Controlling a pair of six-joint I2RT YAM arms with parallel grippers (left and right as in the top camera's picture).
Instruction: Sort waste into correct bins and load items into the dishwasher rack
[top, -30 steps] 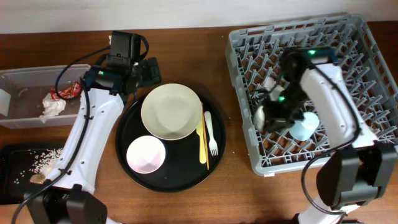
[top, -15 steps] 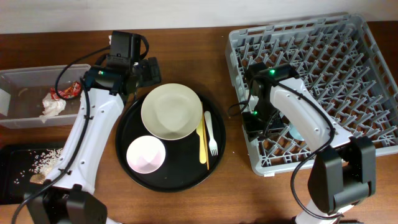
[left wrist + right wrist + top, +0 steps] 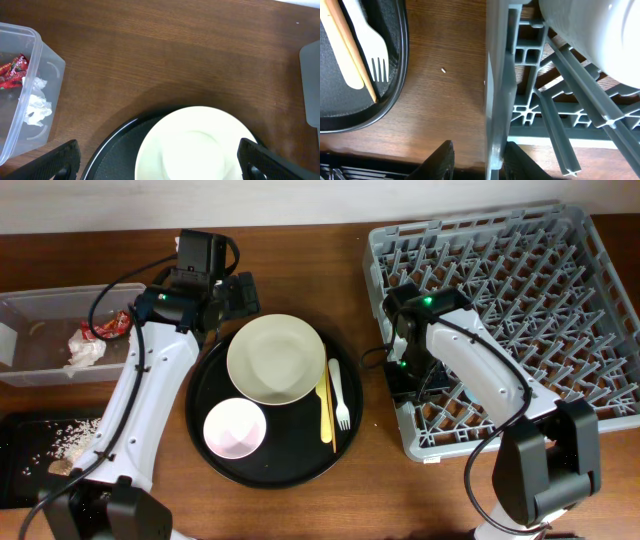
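My left gripper (image 3: 228, 298) (image 3: 159, 170) hangs open over the far edge of the pale cream plate (image 3: 273, 358) (image 3: 200, 145), holding nothing. On the same round tray lie the pinkish-white bowl (image 3: 234, 428), white fork (image 3: 338, 395) (image 3: 367, 42) and yellow utensil (image 3: 324, 402) (image 3: 342, 50). My right gripper (image 3: 403, 378) (image 3: 480, 162) straddles the left wall (image 3: 496, 75) of the grey dishwasher rack (image 3: 560, 260). Its jaws are open: one finger is off the wall, the other against it. A pale cup (image 3: 590, 30) rests on the pegs inside.
The round black tray (image 3: 200, 380) sits at centre. The clear tub (image 3: 40, 305) holds tissue (image 3: 85, 352) and red wrapper (image 3: 112, 327). The shallow black tray (image 3: 20, 450) holds rice (image 3: 75, 438). One grain (image 3: 443, 70) lies on the wood between tray and rack.
My right gripper let go of the cream cup inside the rack and moved left to the rack's left wall, jaws wider. The left arm has not moved.
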